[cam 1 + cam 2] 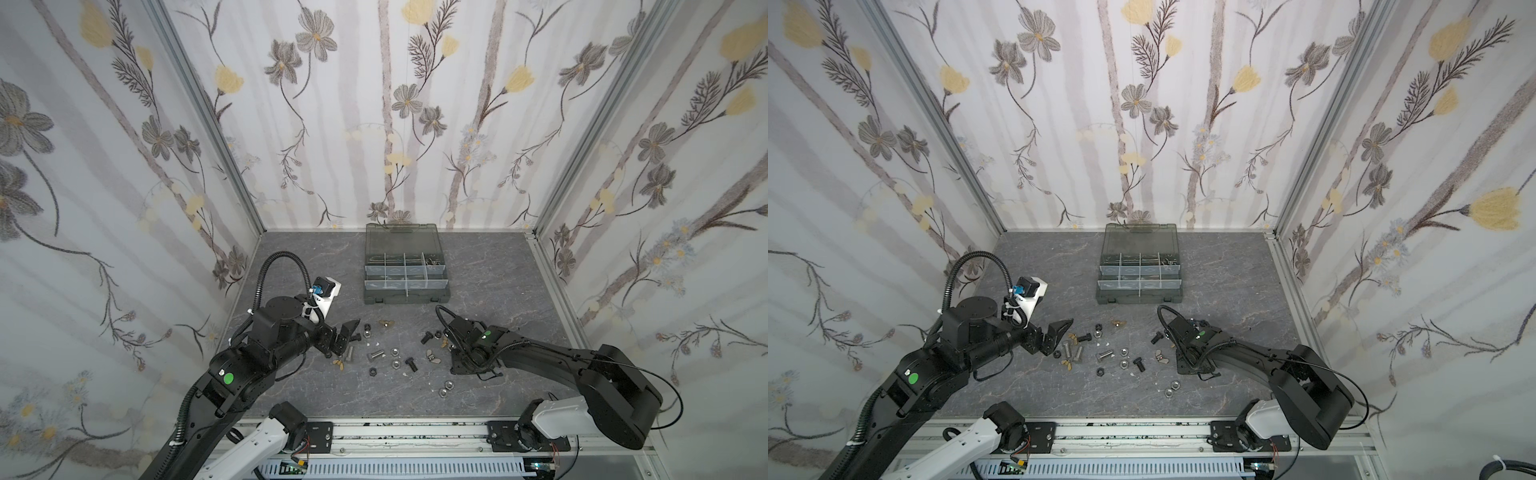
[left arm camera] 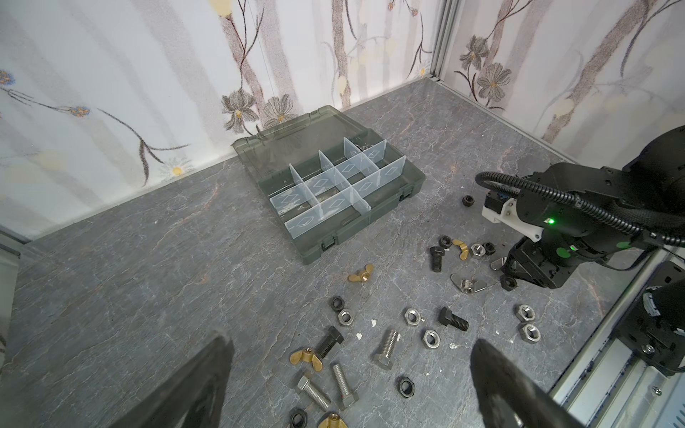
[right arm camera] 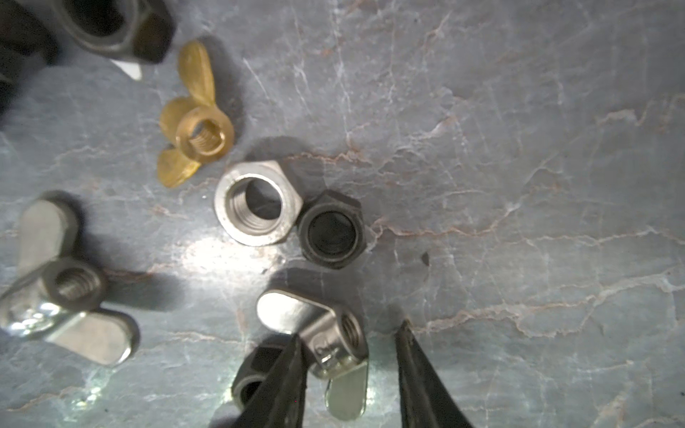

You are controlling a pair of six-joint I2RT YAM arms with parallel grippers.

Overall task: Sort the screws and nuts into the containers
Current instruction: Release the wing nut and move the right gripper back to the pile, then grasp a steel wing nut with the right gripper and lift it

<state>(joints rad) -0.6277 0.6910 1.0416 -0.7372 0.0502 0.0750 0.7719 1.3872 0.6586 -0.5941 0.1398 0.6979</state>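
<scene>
1. straddling a silver wing nut (image 3: 333, 333), the right gripper (image 3: 350, 341) stands low over the grey table (image 3: 519, 148), jaws partly spread, one finger against the nut's ear, the other just clear of its hub.
2. a clean pinch likely means closing across the threaded hub rather than the flared ears, while keeping the near finger off the black hex nut (image 3: 255, 374) just beside it.
3. the left gripper (image 2: 352, 341) hovers with jaws wide apart above loose screws (image 2: 387, 348), holding nothing.
4. the open organiser case (image 1: 406, 296) sits well apart at the rear of the table; the carry should rise above its clear dividers (image 2: 335, 174) before release.
</scene>
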